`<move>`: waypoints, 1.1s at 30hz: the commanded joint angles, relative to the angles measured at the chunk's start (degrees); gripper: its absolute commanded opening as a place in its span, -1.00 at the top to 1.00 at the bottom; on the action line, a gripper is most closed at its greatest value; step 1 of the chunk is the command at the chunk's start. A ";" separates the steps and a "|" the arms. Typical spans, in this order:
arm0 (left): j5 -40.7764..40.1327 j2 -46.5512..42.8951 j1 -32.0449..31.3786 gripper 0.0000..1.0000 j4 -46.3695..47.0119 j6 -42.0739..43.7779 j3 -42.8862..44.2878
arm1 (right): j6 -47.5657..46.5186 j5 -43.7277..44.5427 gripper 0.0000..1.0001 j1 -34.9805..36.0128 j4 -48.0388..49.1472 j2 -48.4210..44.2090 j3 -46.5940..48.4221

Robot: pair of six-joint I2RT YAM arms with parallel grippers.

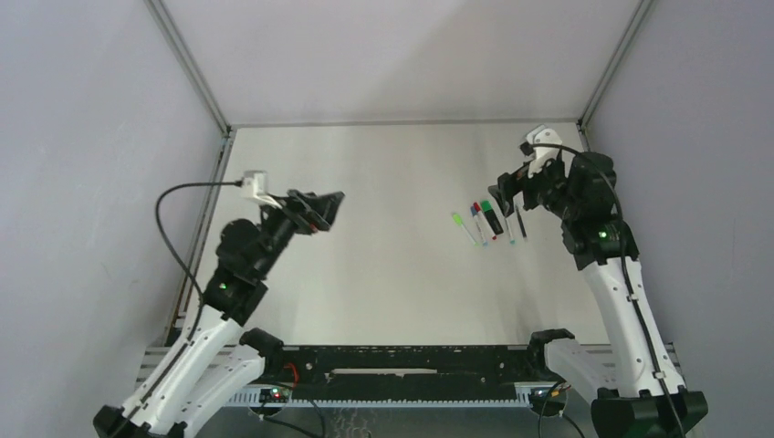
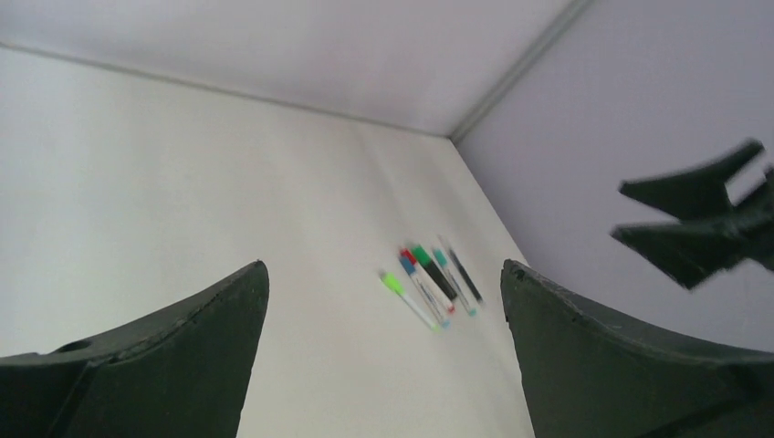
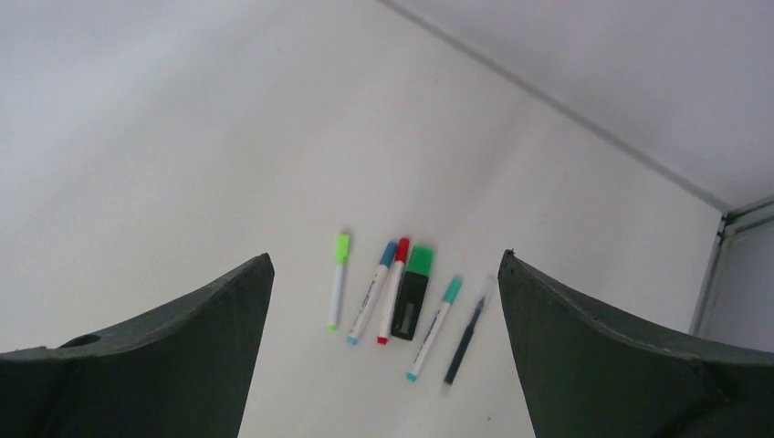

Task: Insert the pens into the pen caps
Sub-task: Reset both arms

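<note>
Both arms are lifted above the table (image 1: 365, 292). The left gripper (image 1: 321, 206) hangs over the left half of the table, well apart from the pens (image 1: 492, 219). Its fingers (image 2: 183, 356) stand wide apart and there is nothing between them. The right gripper (image 1: 505, 193) hangs near the far end of the row of pens, above it and not touching it. Its fingers (image 3: 173, 347) are also spread wide and hold nothing.

You find six pens on the right half of the table, lying flat, side by side and almost parallel. In the right wrist view, from left to right, they are:

- the light green pen (image 3: 338, 290), a little apart from the others
- the blue pen (image 3: 370, 297)
- the red pen (image 3: 391, 299)
- the black marker (image 3: 409, 310)
- the teal pen (image 3: 431, 333)
- the thin dark pen (image 3: 464, 336)

The blue pen, the red pen and the marker lie very close together; whether they touch I cannot tell. The caps (image 3: 342, 246) sit on the far ends of the pens. The marker has a green one, and on the dark pen I cannot make out any cap.
</note>
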 commanded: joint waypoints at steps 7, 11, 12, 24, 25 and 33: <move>12.56 5.10 14.81 -1.00 -32.19 1.50 29.00 | 6.81 -7.10 -0.99 -1.57 -12.88 0.26 23.60; 11.82 3.55 14.82 -1.00 -36.40 4.01 35.20 | 12.02 -7.38 -0.99 -1.58 -15.70 0.93 30.88; 11.71 3.12 14.82 -1.00 -37.14 4.48 36.26 | 15.03 -6.10 -0.99 -1.57 -15.68 0.96 32.12; 16.54 -5.15 14.84 -1.00 -37.90 6.33 38.24 | 22.53 -1.83 -0.99 -1.54 -16.94 0.31 35.23; 16.87 -5.53 14.82 -1.00 -37.83 6.19 37.92 | 22.31 -2.13 -0.99 -1.56 -17.18 0.07 35.29; 18.59 -6.20 14.82 -1.00 -36.93 6.41 35.98 | 18.13 -2.98 -0.99 -1.54 -20.38 -0.69 35.47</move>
